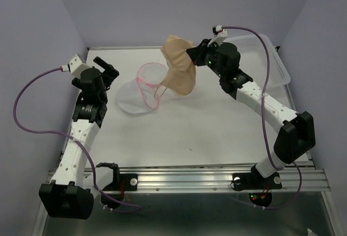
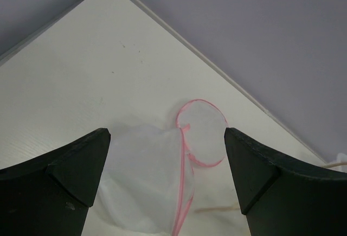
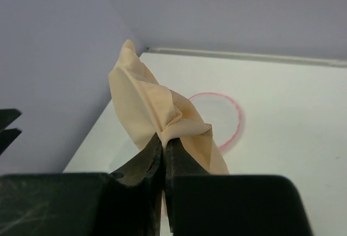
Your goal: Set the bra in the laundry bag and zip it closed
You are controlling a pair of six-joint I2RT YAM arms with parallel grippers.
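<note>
The bra [image 1: 179, 73], a soft, creased piece of beige fabric, is pinched between the closed right fingers [image 3: 164, 154] and held hanging above the white worktop [image 1: 217, 127]. Below it, the laundry bag [image 1: 138, 92] is laid open: translucent white mesh edged with pink zipper trim, its round lid [image 2: 201, 133] flipped back. The left fingers [image 1: 111, 70] are spread wide and empty near the bag.

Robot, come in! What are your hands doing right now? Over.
Right gripper shut on bra, held up. Left gripper open, empty, by laundry bag. Bag unzipped, lying open. Nothing blocking.
</note>
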